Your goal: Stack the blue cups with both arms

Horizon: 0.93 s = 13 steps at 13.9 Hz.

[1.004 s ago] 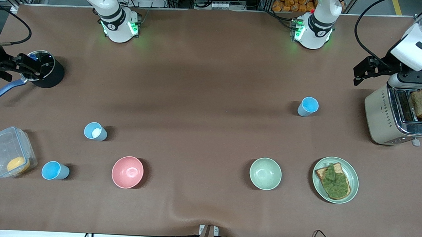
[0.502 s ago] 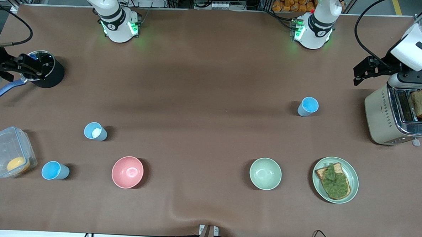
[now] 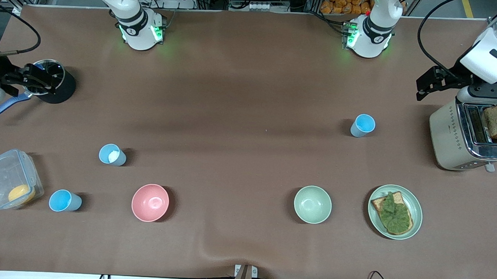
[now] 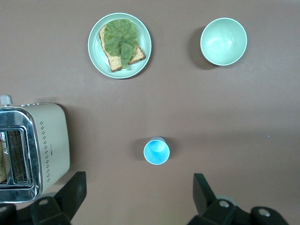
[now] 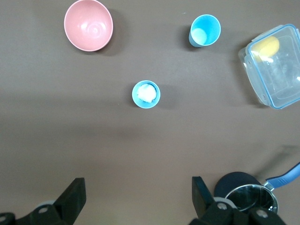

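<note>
Brown desk [image 3: 242, 93], three blue cups [image 3: 362, 125] well apart, unstacked. Left claw [image 4: 136, 197] and right claw [image 5: 136, 199] raised, spread, apparently empty. Centre over rims before descending.

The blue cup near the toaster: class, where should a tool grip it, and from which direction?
Grip the blue cup across its rim from above. It stands upright, mouth open, alone on the table, and the left tool, fingers open, is already up above the table near it.
</note>
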{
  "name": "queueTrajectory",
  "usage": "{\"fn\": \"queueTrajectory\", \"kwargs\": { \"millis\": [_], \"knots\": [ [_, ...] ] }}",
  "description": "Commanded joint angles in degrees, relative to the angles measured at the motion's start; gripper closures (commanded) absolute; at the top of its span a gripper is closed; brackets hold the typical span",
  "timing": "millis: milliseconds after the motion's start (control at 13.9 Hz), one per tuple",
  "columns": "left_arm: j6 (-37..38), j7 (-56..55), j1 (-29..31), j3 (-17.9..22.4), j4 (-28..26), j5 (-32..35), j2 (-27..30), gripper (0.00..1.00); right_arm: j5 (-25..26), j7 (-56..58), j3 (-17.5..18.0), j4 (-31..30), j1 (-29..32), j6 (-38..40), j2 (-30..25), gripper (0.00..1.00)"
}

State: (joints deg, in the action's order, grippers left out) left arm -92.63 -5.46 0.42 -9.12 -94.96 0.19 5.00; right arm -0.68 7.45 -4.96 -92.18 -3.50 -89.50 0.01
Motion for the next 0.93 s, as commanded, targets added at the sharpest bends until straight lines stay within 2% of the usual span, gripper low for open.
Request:
{"fn": "queueTrajectory", "kwargs": {
  "millis": [0,215,358,860],
  "knots": [
    [1.14,-0.87,0.37,-0.37,1.18,0.34,-0.34,0.00,-0.46,0.02,0.03,-3.95,-0.89,-5.48,0.79,0.00],
    [1.14,-0.87,0.37,-0.37,1.18,0.34,-0.34,0.00,-0.46,-0.07,0.03,-11.68,-1.15,-13.65,1.05,0.00],
    [1.14,-0.78,0.37,-0.37,1.18,0.34,-0.34,0.00,-0.38,0.02,0.03,-17.92,-0.98,-22.69,2.36,0.00],
    [1.14,-0.87,0.37,-0.37,1.18,0.34,-0.43,0.00,-0.29,-2.79,0.03,-29.80,-1.59,-42.66,9.65,0.00]
  ]
}}
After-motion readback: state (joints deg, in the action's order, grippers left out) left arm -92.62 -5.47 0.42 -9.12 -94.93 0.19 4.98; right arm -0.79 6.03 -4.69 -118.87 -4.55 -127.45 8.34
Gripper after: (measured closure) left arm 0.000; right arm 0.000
